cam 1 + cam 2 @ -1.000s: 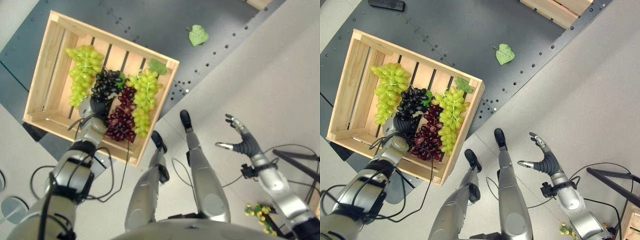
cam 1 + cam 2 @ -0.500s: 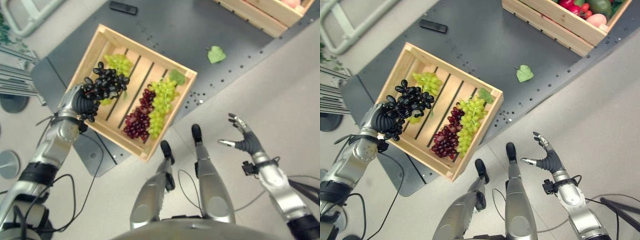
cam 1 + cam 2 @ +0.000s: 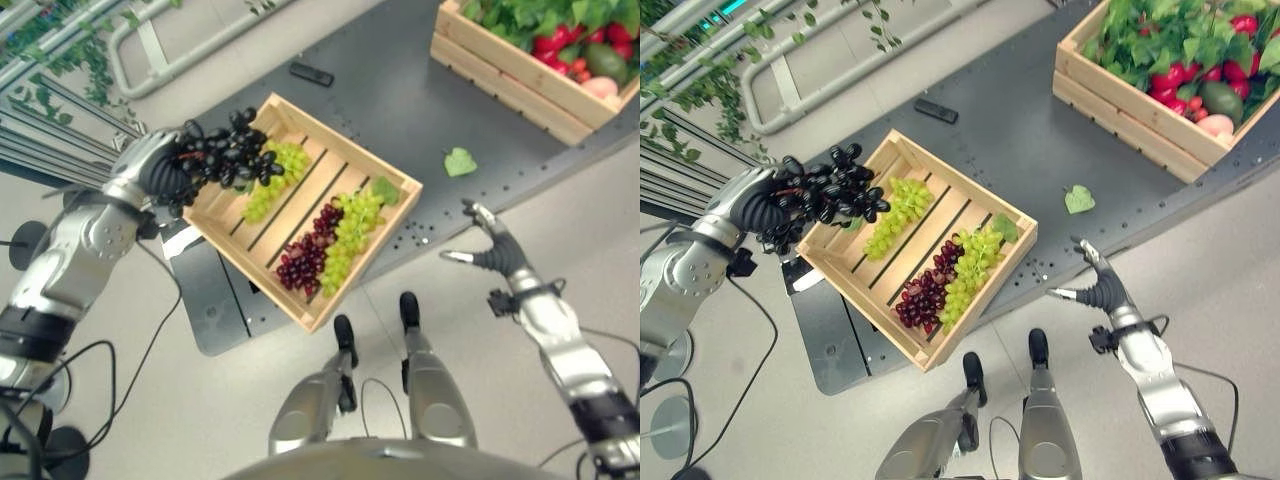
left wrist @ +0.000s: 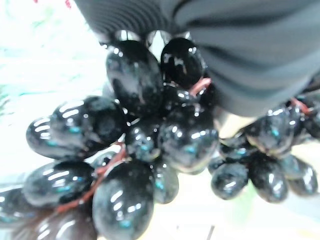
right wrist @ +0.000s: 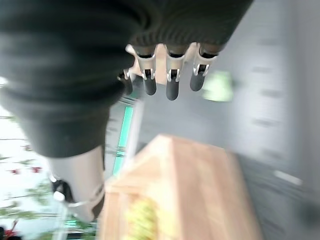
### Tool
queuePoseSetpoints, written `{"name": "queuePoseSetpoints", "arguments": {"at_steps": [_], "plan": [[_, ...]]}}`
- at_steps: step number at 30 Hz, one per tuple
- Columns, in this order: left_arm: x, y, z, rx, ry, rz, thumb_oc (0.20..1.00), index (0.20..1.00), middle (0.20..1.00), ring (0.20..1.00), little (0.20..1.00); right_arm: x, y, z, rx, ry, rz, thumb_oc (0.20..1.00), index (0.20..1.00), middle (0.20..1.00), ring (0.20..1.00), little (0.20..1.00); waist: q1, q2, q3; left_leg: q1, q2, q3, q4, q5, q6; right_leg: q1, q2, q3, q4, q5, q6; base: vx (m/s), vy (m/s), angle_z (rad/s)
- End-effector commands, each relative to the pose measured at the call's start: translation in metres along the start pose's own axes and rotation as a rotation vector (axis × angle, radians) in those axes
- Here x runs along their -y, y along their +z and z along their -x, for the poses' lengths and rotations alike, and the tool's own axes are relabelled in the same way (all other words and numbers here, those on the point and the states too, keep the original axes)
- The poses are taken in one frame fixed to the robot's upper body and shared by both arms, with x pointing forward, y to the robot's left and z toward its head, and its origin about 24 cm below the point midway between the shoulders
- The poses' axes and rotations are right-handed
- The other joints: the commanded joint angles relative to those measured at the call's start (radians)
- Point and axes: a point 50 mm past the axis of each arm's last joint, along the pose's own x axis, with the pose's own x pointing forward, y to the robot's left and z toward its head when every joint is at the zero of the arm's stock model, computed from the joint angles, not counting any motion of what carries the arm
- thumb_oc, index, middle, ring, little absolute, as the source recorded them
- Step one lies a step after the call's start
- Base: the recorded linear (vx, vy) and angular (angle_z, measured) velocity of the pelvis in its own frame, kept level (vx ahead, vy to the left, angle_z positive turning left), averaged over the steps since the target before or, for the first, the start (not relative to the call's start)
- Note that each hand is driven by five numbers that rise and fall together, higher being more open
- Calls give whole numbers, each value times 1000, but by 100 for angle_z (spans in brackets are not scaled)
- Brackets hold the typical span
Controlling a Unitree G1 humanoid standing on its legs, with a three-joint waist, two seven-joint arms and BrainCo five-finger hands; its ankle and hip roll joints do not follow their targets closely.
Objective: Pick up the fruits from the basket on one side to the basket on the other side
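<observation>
Grey table [image 3: 1020,140] carries a wooden crate [image 3: 855,292] near the centre of view and a vegetable crate [image 3: 1120,105] at 1 o'clock. Left robot hand [image 3: 160,170] clasps black grapes [image 3: 225,157]; right robot hand [image 3: 1095,290] hangs slack-fingered over pale floor [image 3: 1240,260].

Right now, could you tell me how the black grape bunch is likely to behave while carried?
The glossy black grape bunch spills past the left robot hand, so it probably sags and swings. Its shiny skins look slippery; loose grapes might detach.
</observation>
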Motion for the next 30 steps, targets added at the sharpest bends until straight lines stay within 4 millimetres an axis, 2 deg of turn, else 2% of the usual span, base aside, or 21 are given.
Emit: {"name": "queuePoseSetpoints", "arguments": {"at_steps": [1,2,3,4,5,6,7,10,13,14,18,24,27,30], "plan": [[-13,12,-10,60,32,-33,200,200,200,200,200,-3,21,-6,91,53,87,1000,1000,1000,1000,1000,-5,-25,-123,-23,-17,-11,105,-96,-44,46,-16,36,28,-136,85,35,-6,6],[-10,26,-21,109,8,-53,200,200,200,200,200,-1,39,-22,144,52,149,1000,1000,1000,1000,1000,0,-25,-143,-14,-16,-14,104,-99,-42,59,-17,32,21,-138,85,35,-6,7],[-10,27,-22,110,8,-56,200,200,200,200,200,-1,39,-23,144,49,149,1000,1000,1000,1000,1000,1,-26,-141,-13,-16,-15,104,-100,-42,61,-17,32,20,-138,85,42,9,10],[-8,41,-33,153,0,-81,200,200,200,200,200,-4,54,-39,177,57,197,1000,1000,1000,1000,1000,4,-25,-161,-2,-16,-17,102,-102,-40,75,-17,31,15,-141,86,26,15,11],[-9,42,-34,154,2,-84,200,200,200,200,200,-3,55,-40,177,54,197,1000,1000,1000,1000,1000,5,-26,-159,-1,-16,-18,101,-103,-40,76,-16,31,14,-141,86,39,14,8],[-2,58,-45,198,-7,-101,200,200,200,200,200,-10,69,-56,204,60,193,1000,1000,1000,1000,1000,11,-27,-177,9,-17,-19,97,-104,-37,87,-16,29,12,-144,86,0,0,0],[-3,58,-46,198,-5,-103,200,200,200,200,200,-10,69,-57,205,57,193,1000,1000,1000,1000,1000,12,-28,-175,9,-17,-19,97,-104,-37,87,-16,29,12,-144,86,0,0,0],[4,79,-58,257,-13,-142,200,200,200,200,200,-23,85,-71,236,98,169,1000,1000,1000,1000,1000,17,-27,-197,23,-18,-25,90,-107,-34,100,-15,28,10,-148,85,25,7,3],[9,86,-61,272,-13,-155,200,200,200,200,200,-30,89,-72,248,104,144,1000,1000,1000,1000,1000,19,-26,-212,35,-18,-27,83,-111,-33,109,-15,28,8,-153,86,51,8,3],[19,102,-64,323,-18,-158,200,200,200,200,200,-38,100,-80,268,106,133,1000,1000,1000,1000,1000,27,-23,-232,46,-21,-31,77,-114,-30,117,-15,27,5,-157,87,42,5,0],[29,111,-66,348,-34,-166,200,200,200,200,200,-48,111,-88,282,123,118,1000,1000,1000,1000,1000,33,-20,-252,55,-21,-34,68,-114,-28,123,-16,28,3,-160,88,37,3,-1],[62,125,-70,361,-113,-187,200,200,200,200,200,-70,127,-106,267,171,70,1000,1000,1000,1000,1000,40,-19,-282,67,-20,-34,54,-113,-26,129,-13,33,3,-165,87,22,3,-1],[68,128,-75,351,-119,-206,200,200,200,200,200,-73,140,-110,301,182,37,1000,1000,1000,1000,1000,37,-21,-289,69,-20,-34,50,-112,-25,130,-10,35,3,-166,87,0,0,0],[68,125,-76,334,-113,-208,200,200,200,200,200,-75,144,-107,326,196,-1,1000,1000,1000,1000,1000,35,-23,-291,70,-20,-36,48,-111,-25,131,-8,37,3,-167,85,0,0,0]]}}
